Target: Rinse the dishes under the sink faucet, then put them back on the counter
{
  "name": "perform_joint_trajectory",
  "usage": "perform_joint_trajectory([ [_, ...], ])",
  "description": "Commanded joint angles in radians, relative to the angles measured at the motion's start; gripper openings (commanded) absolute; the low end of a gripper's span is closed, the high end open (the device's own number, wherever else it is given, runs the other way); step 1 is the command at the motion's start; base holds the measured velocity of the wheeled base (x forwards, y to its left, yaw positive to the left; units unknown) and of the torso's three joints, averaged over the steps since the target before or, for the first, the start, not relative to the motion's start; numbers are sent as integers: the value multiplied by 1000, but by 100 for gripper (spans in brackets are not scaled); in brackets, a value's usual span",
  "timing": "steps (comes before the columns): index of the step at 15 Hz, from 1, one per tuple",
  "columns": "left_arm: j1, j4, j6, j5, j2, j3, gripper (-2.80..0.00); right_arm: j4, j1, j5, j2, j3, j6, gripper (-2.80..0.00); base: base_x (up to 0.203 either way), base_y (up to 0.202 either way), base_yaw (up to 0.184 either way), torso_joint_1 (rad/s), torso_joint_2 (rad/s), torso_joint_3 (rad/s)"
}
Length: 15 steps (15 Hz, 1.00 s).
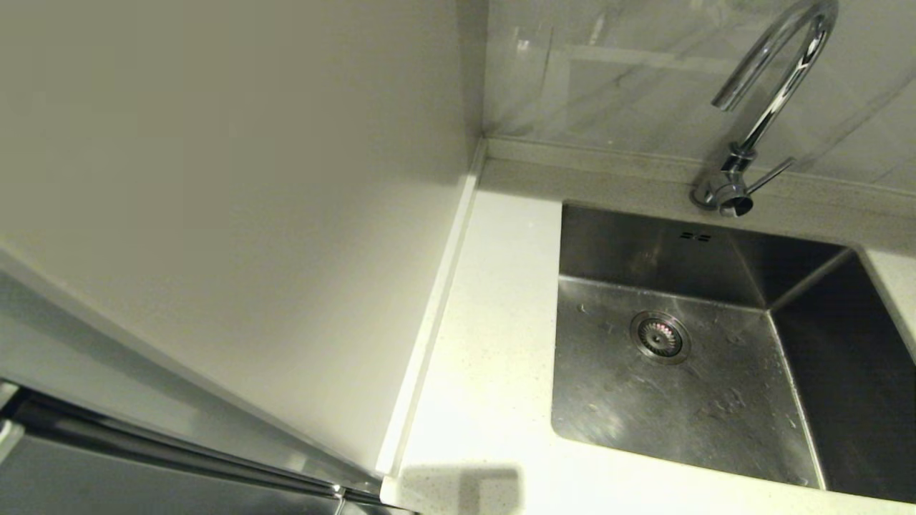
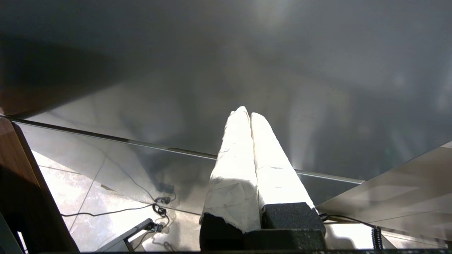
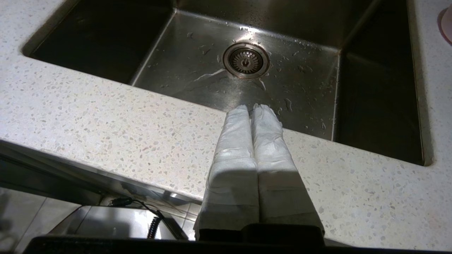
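Note:
The steel sink point(image 1: 715, 408) with its round drain point(image 1: 659, 336) and overflow slots point(image 1: 695, 236) lies at the right of the head view, set in the white speckled counter point(image 1: 486, 343). The chrome faucet point(image 1: 773, 93) rises behind it, and no water runs. Neither arm shows in the head view. My right gripper point(image 3: 251, 107) is shut and empty, hanging over the counter's front strip point(image 3: 106, 120), tips at the edge of the sink point(image 3: 197, 53), whose floor is wet. A pinkish dish edge point(image 3: 447, 21) peeks in beside the sink; which dish, I cannot tell. My left gripper point(image 2: 247, 112) is shut and empty, away from the sink.
A plain cream wall panel point(image 1: 215, 179) fills the left of the head view, with a dark front and metal rail point(image 1: 143, 443) below it. A marbled backsplash point(image 1: 630, 71) stands behind the faucet. The left gripper faces a glossy grey panel point(image 2: 226, 53) above a tiled floor with cables point(image 2: 106, 208).

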Motion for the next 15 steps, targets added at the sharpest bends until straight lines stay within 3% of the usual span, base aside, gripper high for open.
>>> perform_joint_trajectory([
  [1, 0, 0, 0, 0, 0, 3, -280, -1, 0, 0, 0, 0, -2, -280, 0, 0, 0, 0, 0, 0],
  [15, 0, -1, 0, 0, 0, 3, -280, -1, 0, 0, 0, 0, 0, -280, 0, 0, 0, 0, 0, 0],
])
